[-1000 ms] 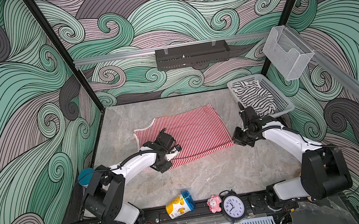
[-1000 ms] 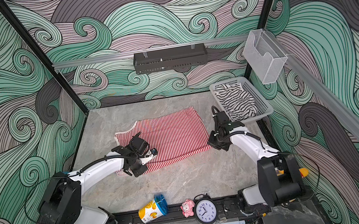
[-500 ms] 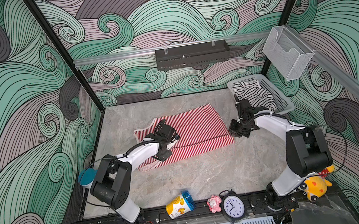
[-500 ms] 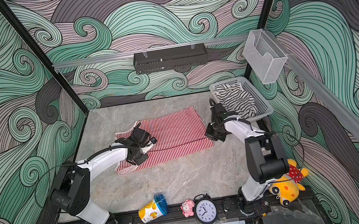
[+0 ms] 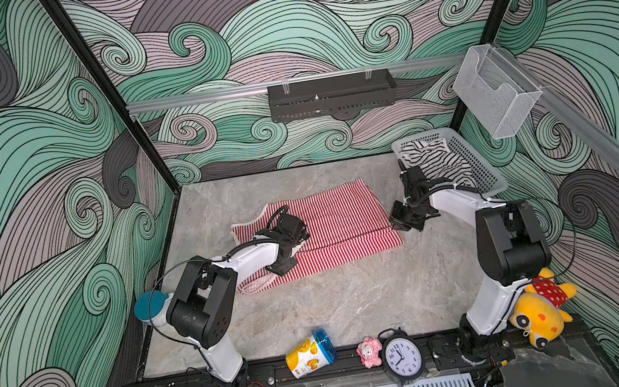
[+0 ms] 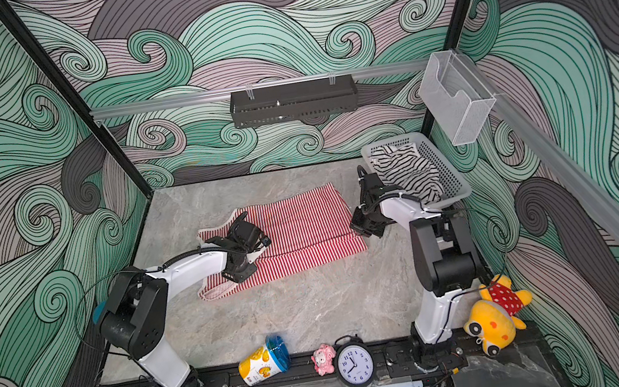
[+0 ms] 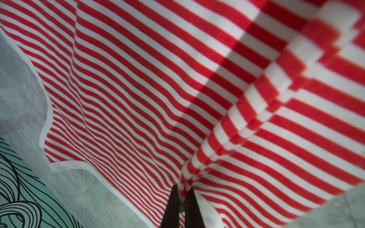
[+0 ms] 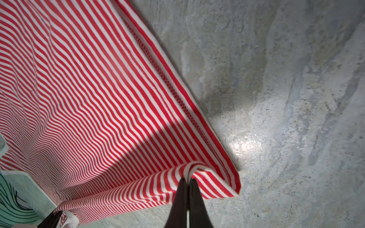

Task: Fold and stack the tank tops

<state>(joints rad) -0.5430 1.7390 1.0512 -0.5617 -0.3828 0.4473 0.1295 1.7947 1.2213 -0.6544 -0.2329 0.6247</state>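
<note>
- The left pincer [image 7: 182, 190], shut tight on a raised ridge of the red-and-white striped knit tank top with cream trim [image 5: 339, 219], is gripping near the strap end. The right pincer [image 8: 187, 180], equally closed, is nipping a rolled fold beside the stitched hem.
- The garment is lying spread across the middle of the grey marbled desk [image 5: 358, 300]. Holding its opposite ends at once is probably meant to keep the cloth taut, so one long fold can be carried over evenly.
- The black-and-white striped tank top [image 5: 436, 166] is sitting crumpled in the grey perforated plastic basket [image 5: 480, 167] at the far right corner, apparently awaiting its turn.
- Both wrist views are showing cloth caught between the dark closed fingers [image 8: 178, 197], a detail both top views are missing. Only the top views are showing the basket and the garment's whole outline.
</note>
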